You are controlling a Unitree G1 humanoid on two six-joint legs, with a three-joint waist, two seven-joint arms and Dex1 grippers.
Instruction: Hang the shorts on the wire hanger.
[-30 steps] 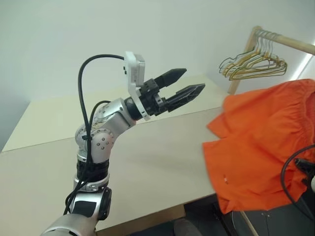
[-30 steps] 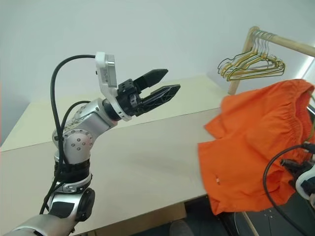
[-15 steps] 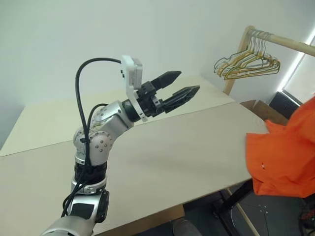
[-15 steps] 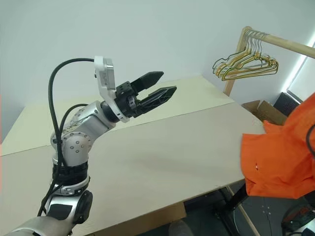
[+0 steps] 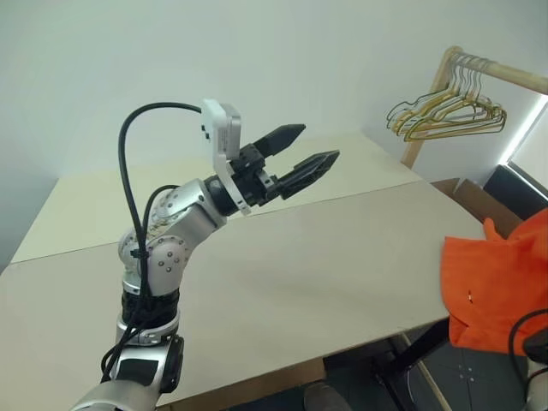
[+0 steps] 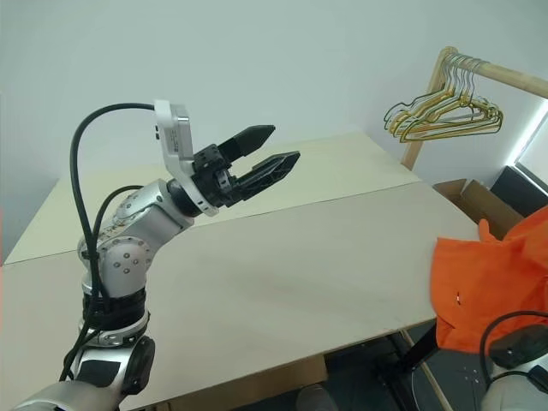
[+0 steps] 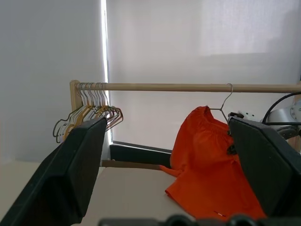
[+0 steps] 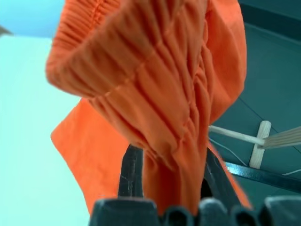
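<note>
The left arm rises from the lower left of the head views, elbow bent, forearm angled up and toward the right, so that the left end effector [image 5: 295, 157] hangs in the air above the pale beige worktop [image 5: 325, 257], its two black fingers spread wide with nothing between them. A black cable [image 5: 137, 171] loops from the forearm up to the white camera block on its wrist. The shorts [image 5: 497, 287], bright orange, sit at the right edge of the head views, off the near right corner of the worktop and reaching higher than its surface, bunched and hanging. In the left wrist view they hang from the wire hanger [image 7: 225, 103], whose small hook is caught over the wooden rail [image 7: 188, 87], with the gathered waistband at the top and the legs falling below. The right end effector [image 8: 171, 181] shows in its own wrist view: its fingers stand on either side of a fold of the gathered waistband, the cloth filling the gap between them, so it is grasping the shorts. A bunch of yellow and green hangers [image 5: 447, 111] hangs at the post end of the rail, well apart from the shorts. A cardboard box [image 6: 467, 197] stands just beyond the worktop's right edge.
</note>
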